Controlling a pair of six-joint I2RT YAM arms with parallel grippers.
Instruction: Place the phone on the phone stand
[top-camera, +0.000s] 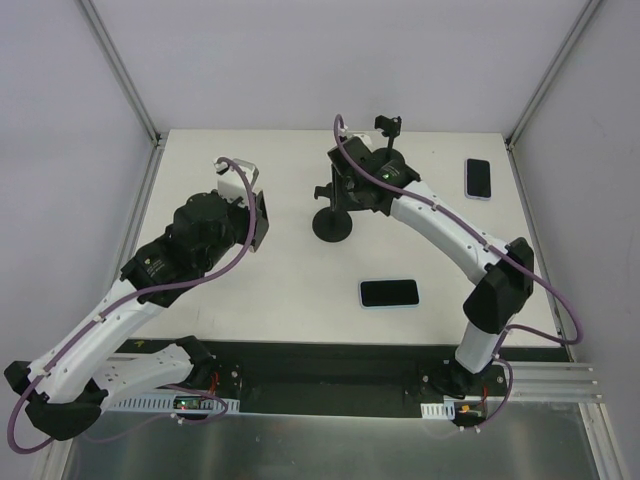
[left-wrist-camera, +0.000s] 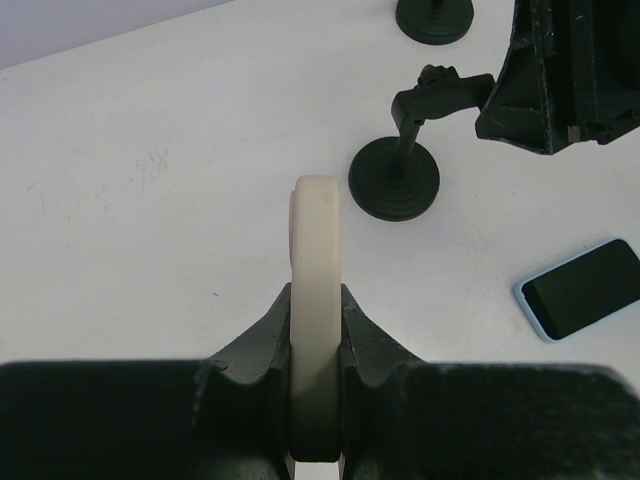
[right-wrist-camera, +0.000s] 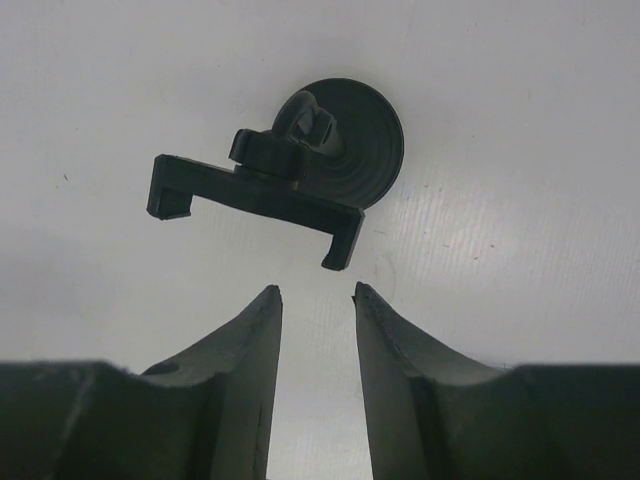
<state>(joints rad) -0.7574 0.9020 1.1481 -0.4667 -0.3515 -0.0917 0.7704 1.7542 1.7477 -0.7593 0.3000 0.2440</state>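
surface: white table lying under both arms
left gripper: pinching white phone on edge, left of centre
right gripper: jaws standing apart, empty, hovering over phone stand at centre

white table | near phone | far-right phone | front black stand | rear black stand
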